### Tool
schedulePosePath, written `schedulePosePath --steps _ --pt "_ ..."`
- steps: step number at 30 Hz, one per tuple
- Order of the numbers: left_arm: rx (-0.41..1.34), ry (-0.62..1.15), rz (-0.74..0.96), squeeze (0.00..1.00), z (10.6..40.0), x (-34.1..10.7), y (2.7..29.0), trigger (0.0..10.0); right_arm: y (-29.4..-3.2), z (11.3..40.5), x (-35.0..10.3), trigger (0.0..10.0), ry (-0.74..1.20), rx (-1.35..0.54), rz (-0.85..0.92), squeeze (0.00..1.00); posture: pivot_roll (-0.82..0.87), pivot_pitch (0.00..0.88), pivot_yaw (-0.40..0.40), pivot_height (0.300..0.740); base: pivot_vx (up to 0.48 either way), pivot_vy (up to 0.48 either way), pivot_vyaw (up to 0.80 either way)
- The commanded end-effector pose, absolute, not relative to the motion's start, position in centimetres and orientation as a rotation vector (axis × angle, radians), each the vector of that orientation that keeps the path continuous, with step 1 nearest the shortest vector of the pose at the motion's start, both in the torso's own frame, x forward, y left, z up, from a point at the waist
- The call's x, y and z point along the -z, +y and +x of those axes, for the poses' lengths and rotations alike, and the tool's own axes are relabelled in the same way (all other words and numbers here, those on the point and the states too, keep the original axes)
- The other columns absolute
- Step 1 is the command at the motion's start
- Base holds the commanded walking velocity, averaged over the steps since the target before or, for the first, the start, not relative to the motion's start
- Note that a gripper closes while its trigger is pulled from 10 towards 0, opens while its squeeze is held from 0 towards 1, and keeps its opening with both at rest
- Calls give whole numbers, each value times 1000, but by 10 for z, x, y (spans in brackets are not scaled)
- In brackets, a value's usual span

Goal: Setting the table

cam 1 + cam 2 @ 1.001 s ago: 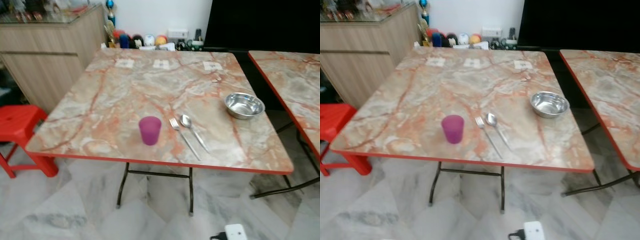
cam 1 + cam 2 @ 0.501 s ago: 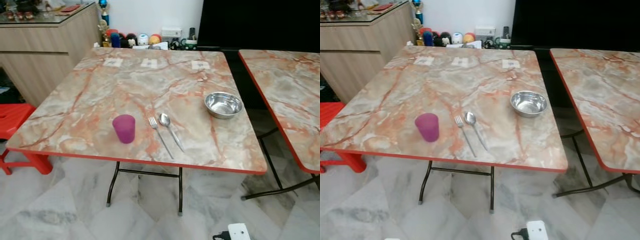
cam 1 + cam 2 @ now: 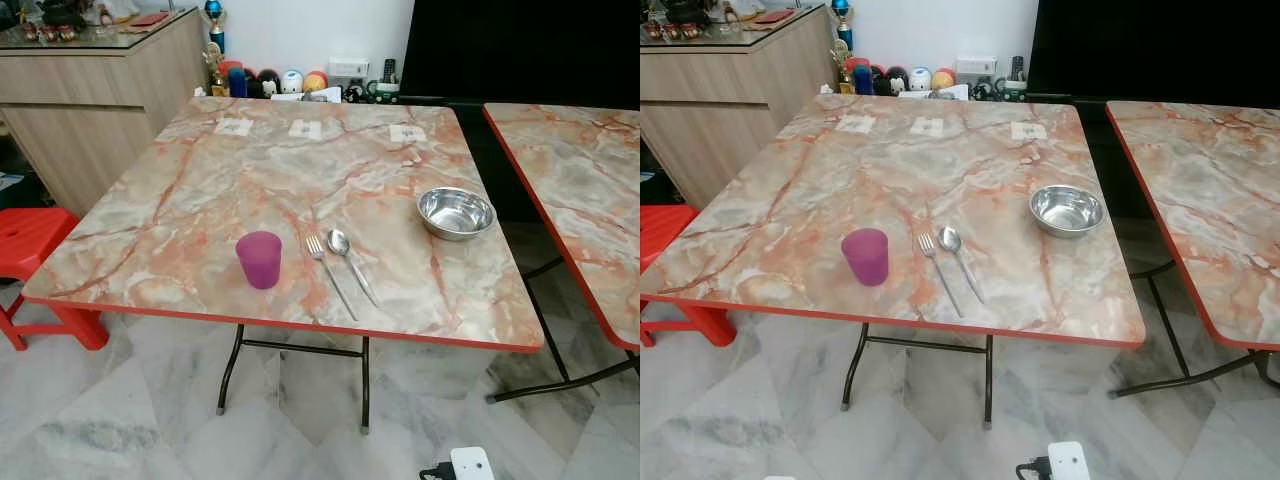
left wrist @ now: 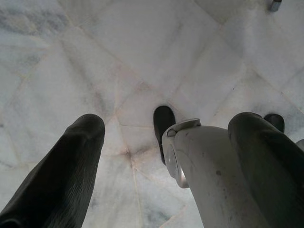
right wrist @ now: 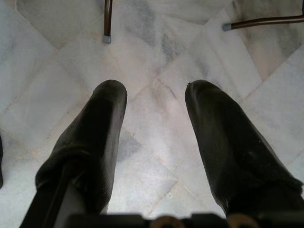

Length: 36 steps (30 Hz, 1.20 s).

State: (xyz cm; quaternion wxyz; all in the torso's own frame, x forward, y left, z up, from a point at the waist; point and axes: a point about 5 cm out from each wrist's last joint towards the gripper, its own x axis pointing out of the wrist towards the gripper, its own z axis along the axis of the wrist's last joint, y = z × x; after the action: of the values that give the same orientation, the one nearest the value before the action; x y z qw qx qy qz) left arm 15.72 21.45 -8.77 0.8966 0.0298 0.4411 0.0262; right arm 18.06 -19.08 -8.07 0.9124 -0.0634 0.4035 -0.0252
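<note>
Left gripper [image 4: 166, 137] hangs above the marble floor [image 4: 142, 57], fingers spread, holding nothing; the robot's own leg [image 4: 213, 180] is between them. On the table [image 3: 200, 190]: purple cup [image 3: 259, 259], fork [image 3: 330, 268], spoon [image 3: 350, 262], steel bowl [image 3: 456, 213]. Right gripper [image 5: 154, 95] hangs likewise, parted and empty, near a table leg [image 5: 108, 21].

The left end effector [image 4: 166, 128] hangs above the floor [image 4: 142, 52], and its two black fingers [image 4: 61, 175] stand wide apart with nothing between them. Under them lies pale marble tile with grey veins and thin joints. A white rounded part of the robot's leg [image 4: 209, 175] stands between the fingers, with a dark foot [image 4: 163, 121] near it.
</note>
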Motion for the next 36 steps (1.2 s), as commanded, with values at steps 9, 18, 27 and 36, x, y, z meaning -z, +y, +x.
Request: schedulePosePath --steps 9,18,27,36 --pt "-69 920 47 0 153 89 216 10000 -193 176 82 10000 837 82 -100 0 3 77 -8 740 235 0 0" --pt "-68 920 45 0 152 90 215 10000 -194 176 80 10000 771 175 -10 0 7 83 -12 740 0 0 0" --pt "-67 925 44 0 150 91 215 10000 -195 176 76 10000 667 286 132 0 -11 88 -24 740 0 0 0" --pt "-64 925 52 0 149 91 215 10000 -196 181 68 10000 572 271 77 0 -22 89 -22 740 0 0 0"
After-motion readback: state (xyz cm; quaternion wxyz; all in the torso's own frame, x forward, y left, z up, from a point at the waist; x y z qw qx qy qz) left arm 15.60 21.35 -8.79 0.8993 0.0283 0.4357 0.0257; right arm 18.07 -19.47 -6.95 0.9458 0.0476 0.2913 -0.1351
